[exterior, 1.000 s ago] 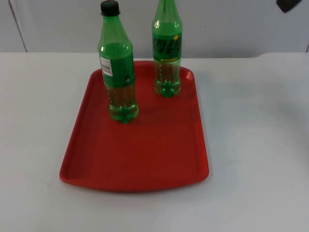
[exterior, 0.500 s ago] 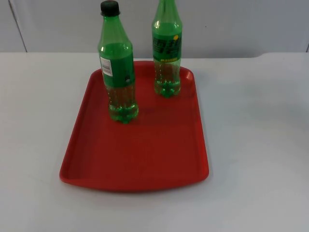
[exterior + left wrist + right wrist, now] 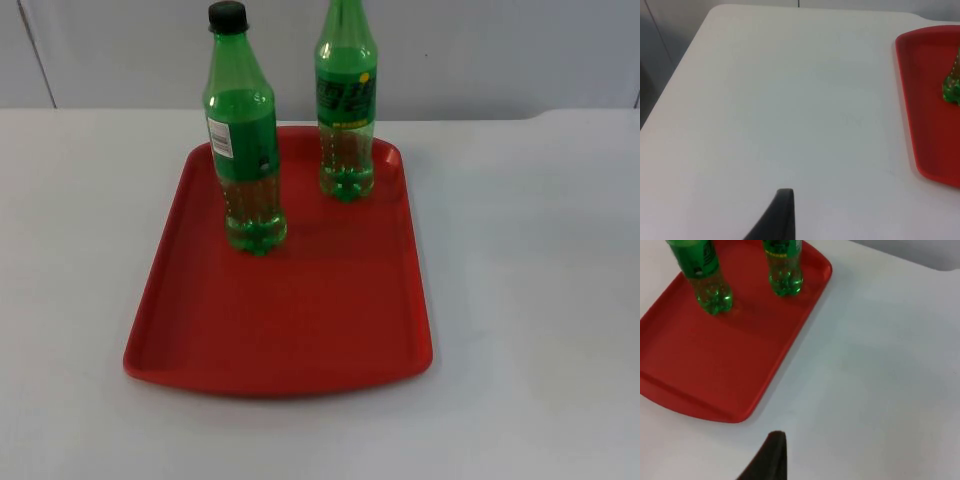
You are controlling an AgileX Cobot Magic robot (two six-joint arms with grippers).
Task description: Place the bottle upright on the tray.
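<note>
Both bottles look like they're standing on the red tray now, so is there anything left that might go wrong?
Probably little. The capped bottle and the other green bottle are tall on narrow bases, so a bump to the red tray might topple them. The other bottle stands near the tray's far rim, where a nudge may tip it onto the white table. Its top is cut off, so I cannot tell whether it is capped.

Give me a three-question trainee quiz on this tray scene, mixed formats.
1. True or false: both bottles stand upright on the tray.
2. Which bottle shows a black cap: A) the left bottle B) the right bottle?
3. Fill in: the tray rests on the white ____.

Key: 1 true. 2 A. 3 table.
</note>
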